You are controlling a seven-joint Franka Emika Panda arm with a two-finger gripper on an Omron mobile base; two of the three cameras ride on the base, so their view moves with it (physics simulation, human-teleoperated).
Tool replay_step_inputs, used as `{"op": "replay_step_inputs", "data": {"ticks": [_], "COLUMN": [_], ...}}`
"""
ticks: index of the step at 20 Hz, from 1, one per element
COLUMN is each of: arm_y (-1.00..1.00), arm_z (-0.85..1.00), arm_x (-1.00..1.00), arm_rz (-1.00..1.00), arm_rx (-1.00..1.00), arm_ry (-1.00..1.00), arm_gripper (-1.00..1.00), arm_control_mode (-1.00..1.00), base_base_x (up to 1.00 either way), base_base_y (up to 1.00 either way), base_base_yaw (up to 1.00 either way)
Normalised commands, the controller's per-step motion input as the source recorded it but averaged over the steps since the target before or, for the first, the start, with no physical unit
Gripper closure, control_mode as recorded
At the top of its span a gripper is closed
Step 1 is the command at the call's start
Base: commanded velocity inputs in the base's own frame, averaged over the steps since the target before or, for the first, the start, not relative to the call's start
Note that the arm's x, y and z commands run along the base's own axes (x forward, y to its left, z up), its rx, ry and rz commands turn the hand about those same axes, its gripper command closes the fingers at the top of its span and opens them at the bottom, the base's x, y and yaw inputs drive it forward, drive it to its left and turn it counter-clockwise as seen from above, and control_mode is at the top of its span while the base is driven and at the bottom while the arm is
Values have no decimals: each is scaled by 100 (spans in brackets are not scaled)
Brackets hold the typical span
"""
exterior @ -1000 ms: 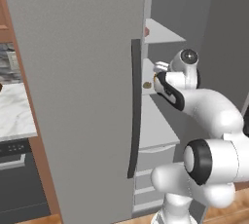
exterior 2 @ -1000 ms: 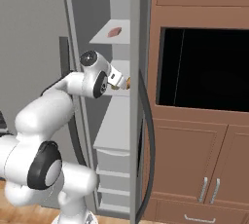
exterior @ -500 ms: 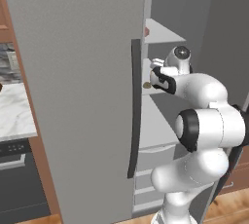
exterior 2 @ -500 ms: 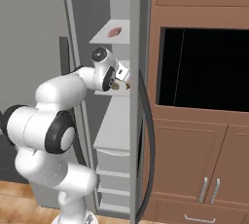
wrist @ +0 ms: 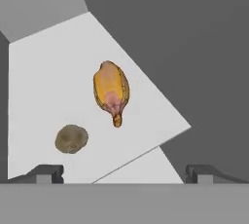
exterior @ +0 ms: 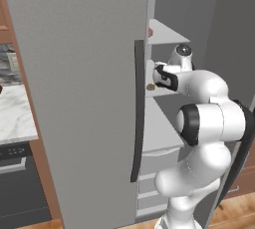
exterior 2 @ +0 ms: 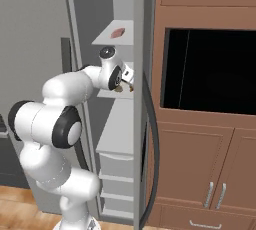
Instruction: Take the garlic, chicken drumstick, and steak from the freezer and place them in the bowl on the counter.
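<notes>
- Left base view: the freezer (exterior: 84,98), tall and matte grey with its door swung wide, has a long dark handle (exterior: 137,113) down the door edge. The white arm reaches in toward the middle shelf (exterior: 157,89). The hand (exterior: 158,75) sits at the shelf's front edge; a small brownish item, most likely the garlic (exterior: 150,87), lies just beside it at about 7 o'clock. A sliver of the white marble bench (exterior: 15,118) shows at 9 o'clock of the picture.
- Right base view: the hand (exterior 2: 131,81) is level with that same shelf. A flat reddish piece, judged to be the steak (exterior 2: 118,33), lies on the upper shelf (exterior 2: 112,36), at 12 o'clock from the hand.
- Hand view: both finger tips (wrist: 44,172) stand far apart with nothing between them, so the hand is released and empty. The chicken drumstick (wrist: 112,91) lies on the white shelf at 12 o'clock, just left of centre; its long axis runs 12 to 6, the narrow bone end pointing at the hand. It looks golden-orange with a pinkish patch. The garlic (wrist: 71,138), a dull olive-brown lump, lies at about 8 o'clock, nearer the left tip, apart from the drumstick.
- Judgement: the coming move is a straight advance to take the drumstick; nothing has yet been lifted out.
</notes>
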Motion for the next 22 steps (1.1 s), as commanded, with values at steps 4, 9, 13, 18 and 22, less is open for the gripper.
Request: {"op": "replay_step_inputs", "data": {"ticks": [4, 9, 13, 18, 22], "arm_y": [-13, -5, 0, 0, 0], "arm_z": [-15, -8, -21, -32, -27], "arm_x": [19, 27, 18, 18, 28], "arm_rz": [0, 0, 1, 2, 2], "arm_rx": [0, 0, 0, 1, 0], "arm_ry": [6, 0, 0, 0, 0], "arm_gripper": [-100, -100, -100, -100, -100], "arm_control_mode": [-100, -100, -100, -100, -100], "base_base_x": [0, 0, 0, 0, 0], "base_base_y": [0, 0, 0, 0, 0], "base_base_yaw": [0, 0, 0, 0, 0]}}
